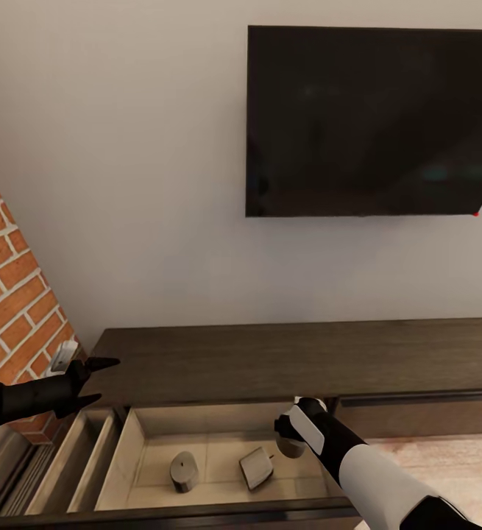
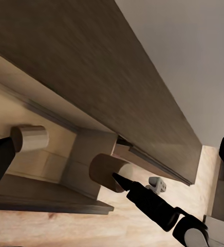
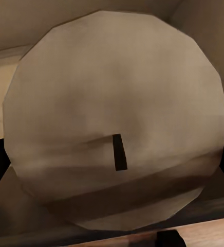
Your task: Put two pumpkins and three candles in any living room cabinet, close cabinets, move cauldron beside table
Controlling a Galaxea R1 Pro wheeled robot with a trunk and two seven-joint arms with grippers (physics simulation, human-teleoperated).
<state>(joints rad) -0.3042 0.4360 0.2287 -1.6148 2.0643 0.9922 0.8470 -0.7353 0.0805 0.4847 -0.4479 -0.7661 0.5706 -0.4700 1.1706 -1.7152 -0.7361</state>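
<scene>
The long dark-brown cabinet (image 1: 285, 353) stands against the wall with one drawer (image 1: 123, 464) pulled out, showing its pale tan inside. Two grey-beige candles lie in the drawer: one (image 1: 185, 471) upright, one (image 1: 256, 467) tipped over. My right gripper (image 1: 293, 440) hangs over the drawer's right part, shut on a third candle (image 3: 117, 118) whose round top and dark wick face the right wrist camera. The left wrist view shows that held candle (image 2: 103, 172) and a candle in the drawer (image 2: 31, 138). My left gripper (image 1: 104, 380) is open, empty, at the cabinet's left end.
A black TV (image 1: 373, 121) hangs on the wall above the cabinet. The brick fireplace (image 1: 12, 294) stands close on the left, beside my left arm. A narrower pale compartment (image 1: 86, 456) adjoins the drawer on its left. A shut drawer front (image 1: 417, 412) and wood floor (image 1: 454, 460) lie to the right.
</scene>
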